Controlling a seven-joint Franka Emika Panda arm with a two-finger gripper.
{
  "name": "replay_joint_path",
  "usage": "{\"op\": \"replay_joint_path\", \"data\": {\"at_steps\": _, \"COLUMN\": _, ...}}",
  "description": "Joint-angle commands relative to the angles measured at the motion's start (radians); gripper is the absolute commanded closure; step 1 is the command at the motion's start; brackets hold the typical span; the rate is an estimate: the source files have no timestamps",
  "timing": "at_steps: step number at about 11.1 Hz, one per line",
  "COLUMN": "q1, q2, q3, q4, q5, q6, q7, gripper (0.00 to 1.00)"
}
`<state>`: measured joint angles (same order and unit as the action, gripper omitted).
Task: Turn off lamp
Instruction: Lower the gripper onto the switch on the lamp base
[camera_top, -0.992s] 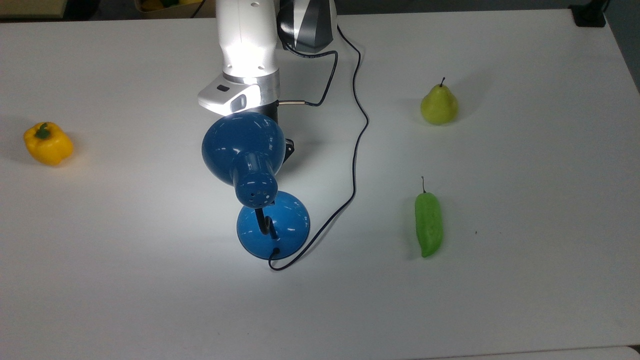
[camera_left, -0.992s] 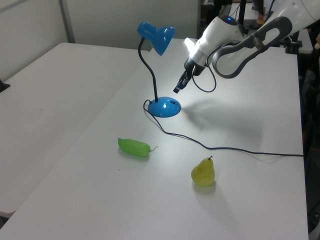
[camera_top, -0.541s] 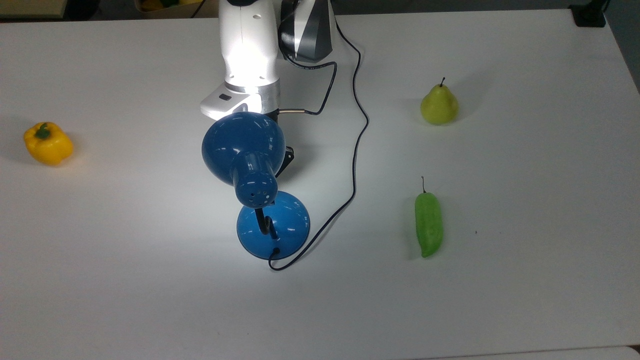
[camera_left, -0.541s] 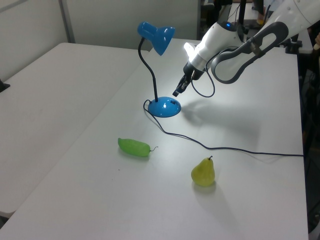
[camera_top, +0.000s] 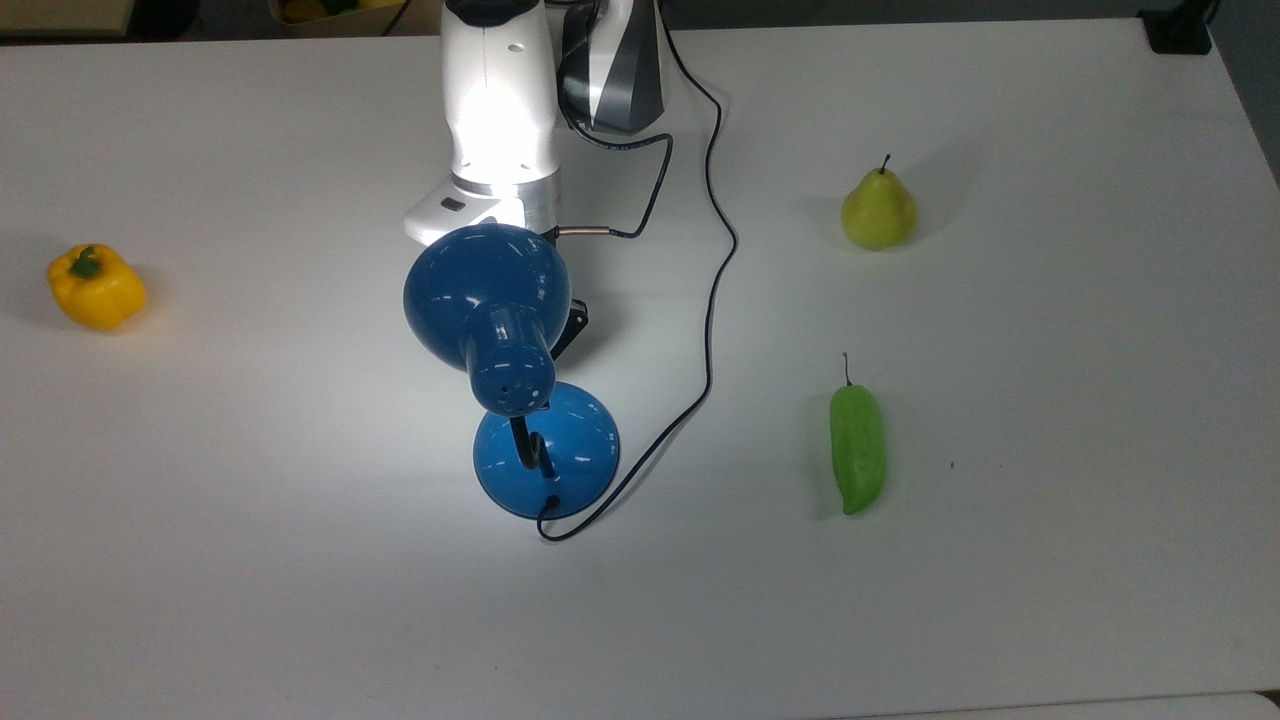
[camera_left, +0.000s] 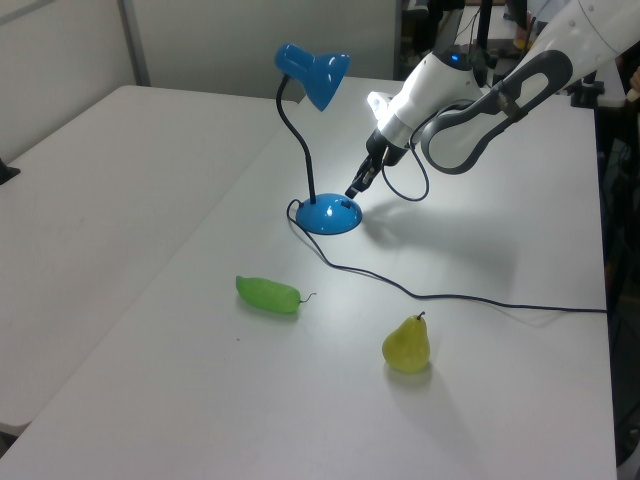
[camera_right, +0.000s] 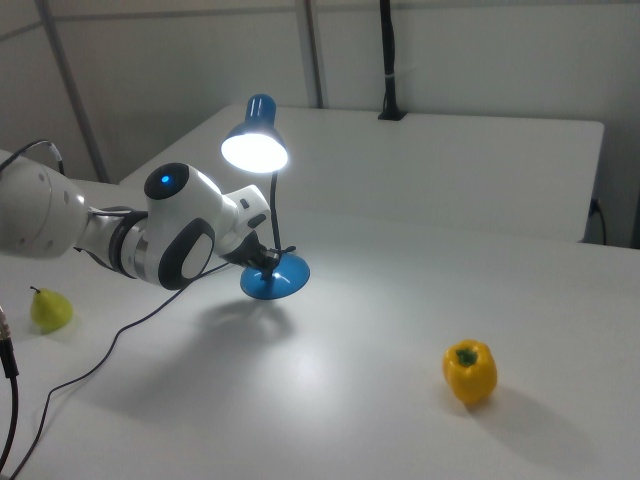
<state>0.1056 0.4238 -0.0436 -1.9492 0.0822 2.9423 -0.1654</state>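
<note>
From my station I had the lamp (camera_top: 512, 372) standing near the middle of the desk (camera_top: 1000, 600), its bulb lit in the right view and throwing a bright patch on the white top. In the top view the shade leaned toward the far edge and hid most of the wrist beneath it. The gripper (camera_left: 354, 187) hung just beside the lamp's round base (camera_left: 330, 214), on the side nearer the far edge in the top view; I could not tell whether it touched the base, but its fingers were pressed together.

The lamp's thin black cord (camera_top: 712, 290) left the base on its near side, looped round and ran toward the far edge, passing beside the arm (camera_top: 500, 110). A second, shorter cable (camera_top: 645, 190) curled off the wrist close to it.

A yellow bell pepper (camera_top: 95, 287) sat by the top view's left edge of the desk, well apart from the lamp. A pear (camera_top: 877, 208) stood upright toward the top view's right, and a green chilli pepper (camera_top: 857, 448) lay nearer the front edge, stem pointing toward the pear. None of these lay between gripper and base.
</note>
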Motion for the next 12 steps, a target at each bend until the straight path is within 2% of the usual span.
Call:
{"op": "replay_joint_path", "data": {"at_steps": 1, "q1": 0.005, "q2": 0.007, "q3": -0.007, "q4": -0.005, "q5": 0.011, "q6": 0.064, "q7": -0.002, "gripper": 1.00}}
{"op": "replay_joint_path", "data": {"at_steps": 12, "q1": 0.017, "q2": 0.019, "q3": 0.001, "q4": -0.005, "q5": 0.013, "q6": 0.069, "q7": 0.032, "gripper": 1.00}}
